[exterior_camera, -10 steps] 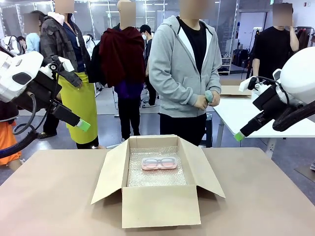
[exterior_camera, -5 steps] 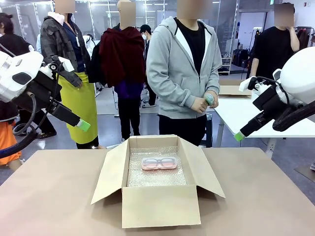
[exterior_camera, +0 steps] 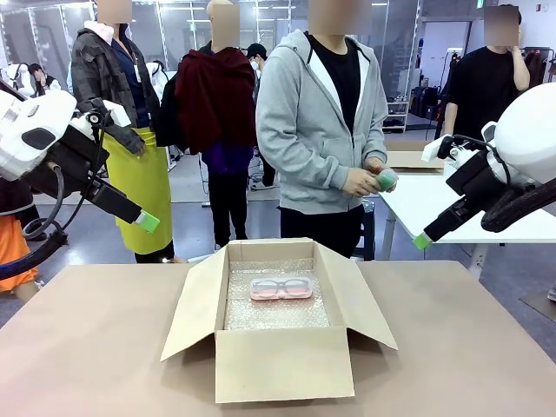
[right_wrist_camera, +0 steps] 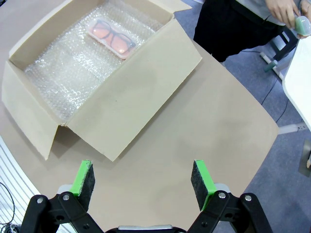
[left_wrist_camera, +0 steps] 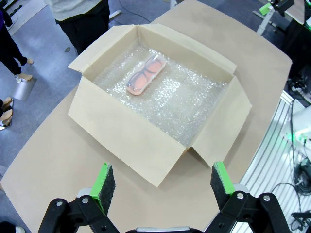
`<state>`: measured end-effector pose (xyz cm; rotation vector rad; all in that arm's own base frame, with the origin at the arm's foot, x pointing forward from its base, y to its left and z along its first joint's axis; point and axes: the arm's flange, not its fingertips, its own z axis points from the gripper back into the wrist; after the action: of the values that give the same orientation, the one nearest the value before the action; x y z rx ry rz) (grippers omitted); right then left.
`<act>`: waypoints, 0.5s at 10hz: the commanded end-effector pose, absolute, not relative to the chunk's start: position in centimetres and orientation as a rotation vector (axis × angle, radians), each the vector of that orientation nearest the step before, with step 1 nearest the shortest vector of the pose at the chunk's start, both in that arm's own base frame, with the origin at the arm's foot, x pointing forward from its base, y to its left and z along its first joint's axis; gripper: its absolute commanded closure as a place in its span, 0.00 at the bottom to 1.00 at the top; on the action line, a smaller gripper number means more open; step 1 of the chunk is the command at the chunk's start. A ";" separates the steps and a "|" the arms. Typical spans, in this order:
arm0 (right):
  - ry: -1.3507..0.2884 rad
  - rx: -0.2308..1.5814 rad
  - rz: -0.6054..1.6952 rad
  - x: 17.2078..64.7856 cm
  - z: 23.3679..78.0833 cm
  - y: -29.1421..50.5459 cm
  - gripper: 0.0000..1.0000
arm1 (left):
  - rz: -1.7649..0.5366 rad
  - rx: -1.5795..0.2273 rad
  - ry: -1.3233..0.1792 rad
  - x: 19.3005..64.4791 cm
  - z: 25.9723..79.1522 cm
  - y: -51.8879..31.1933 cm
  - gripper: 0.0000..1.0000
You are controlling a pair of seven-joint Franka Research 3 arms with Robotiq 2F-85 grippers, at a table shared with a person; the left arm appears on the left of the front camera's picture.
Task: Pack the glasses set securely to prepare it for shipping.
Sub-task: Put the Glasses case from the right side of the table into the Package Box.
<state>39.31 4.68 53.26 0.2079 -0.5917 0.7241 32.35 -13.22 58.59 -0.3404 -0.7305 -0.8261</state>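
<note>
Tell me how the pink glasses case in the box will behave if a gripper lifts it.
The pink glasses case looks small and flat, so it is probably light and unlikely to roll. Its clear top, which shows the spectacles, suggests hard plastic: likely stiff, perhaps slippery in a grip. It lies on bubble wrap, which may give under a downward push.

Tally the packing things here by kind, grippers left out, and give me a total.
Open brown cardboard box: 1
Clear bubble wrap lining inside it: 1
Glasses cases: 2, a pale pink clear-topped case lying on the lining and a mint green case in the person's hands
Total: 4
</note>
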 end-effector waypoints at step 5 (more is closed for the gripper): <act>-0.599 0.201 0.710 39.2 53.3 4.9 0.00 | -0.827 -0.353 -0.733 32.3 58.7 -13.1 0.00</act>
<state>39.31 4.67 53.26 0.2079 -0.5917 0.7241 32.35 -13.22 58.59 -0.3404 -0.7305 -0.8261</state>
